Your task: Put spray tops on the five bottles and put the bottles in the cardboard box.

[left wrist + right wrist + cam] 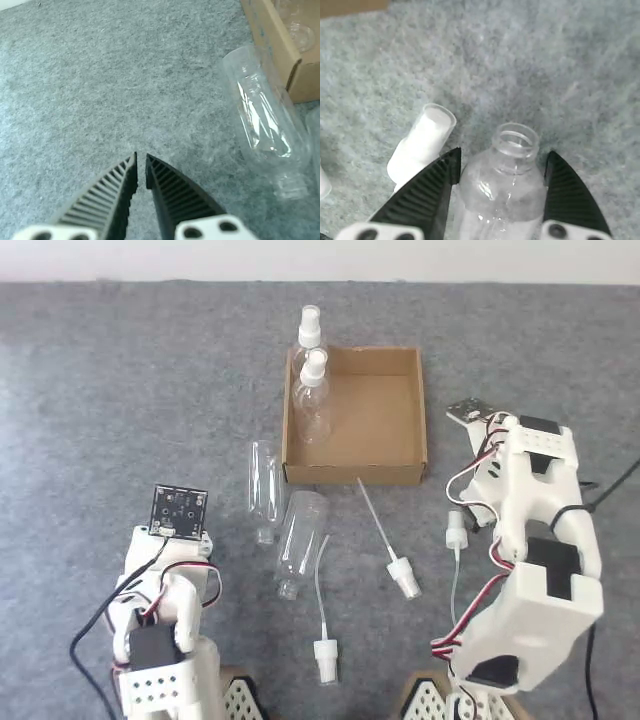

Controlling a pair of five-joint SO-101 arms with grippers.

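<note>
My right gripper (pixel 503 152) is part open around a clear bottle (pixel 505 185) whose open neck points away from the camera, just above the carpet. A white spray top (pixel 422 145) lies right beside it, also seen by the right arm (pixel 530 540) as a spray top (pixel 456 530). Two uncapped bottles (pixel 264 480) (pixel 299 540) lie left of the cardboard box (pixel 355 472). One capped bottle (pixel 312 400) lies inside the box and another (pixel 308 332) stands in its back left corner. My left gripper (pixel 141 157) is shut and holds nothing, over bare carpet, left of a lying bottle (pixel 265 120).
Two more spray tops with long tubes lie in front of the box, one (pixel 404 575) to the right and one (pixel 325 655) nearer the table's front. The left arm (pixel 165 600) sits at the front left. Grey carpet covers the table.
</note>
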